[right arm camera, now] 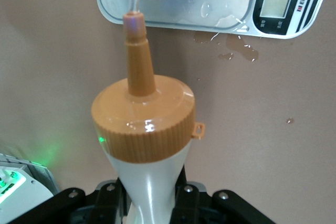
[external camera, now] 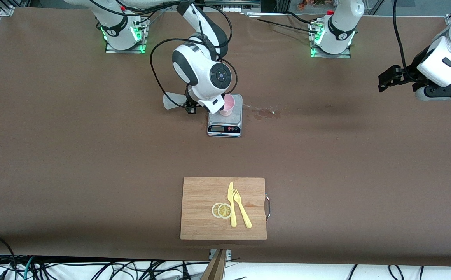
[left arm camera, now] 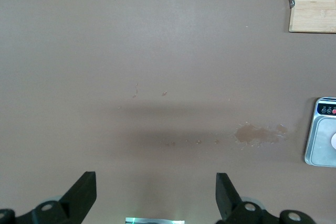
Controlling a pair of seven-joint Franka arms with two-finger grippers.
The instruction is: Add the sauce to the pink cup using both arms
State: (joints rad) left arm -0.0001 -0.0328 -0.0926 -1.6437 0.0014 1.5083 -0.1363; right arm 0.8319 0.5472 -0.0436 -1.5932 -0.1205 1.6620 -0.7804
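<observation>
I have the right gripper [right arm camera: 152, 195] clenched on the sauce [right arm camera: 143, 124], its fingers pinching the bottle's pale body well below the orange cap, so the soft wall has caved in to a narrow waist between them. The bottle is tipped over above the table beside the scale [external camera: 224, 123], at that scale's right-arm end. Its long axis runs from the gripper toward the cup [external camera: 227, 105], nozzle leading and angled down, the tip sitting at the cup's rim with a thin clear stream leaving it. The cup stands upright on the scale's plate, nearer the robots than the scale's display. I judge the bottle light, soft and springy: any extra squeeze pushes out more sauce, and a wet wall could slip, so the mid-body grip seems right, with the stiff cap left free. The cup looks thin and light, easy to tip if the nozzle nudges its rim. There is a wet patch [external camera: 263, 113] on the table just beside the scale toward the left arm's end, and droplets on the plate, so some liquid has missed. The left gripper [left arm camera: 156, 195] hangs over bare table, well apart from the scale, fingers spread wide on nothing; that arm waits.
</observation>
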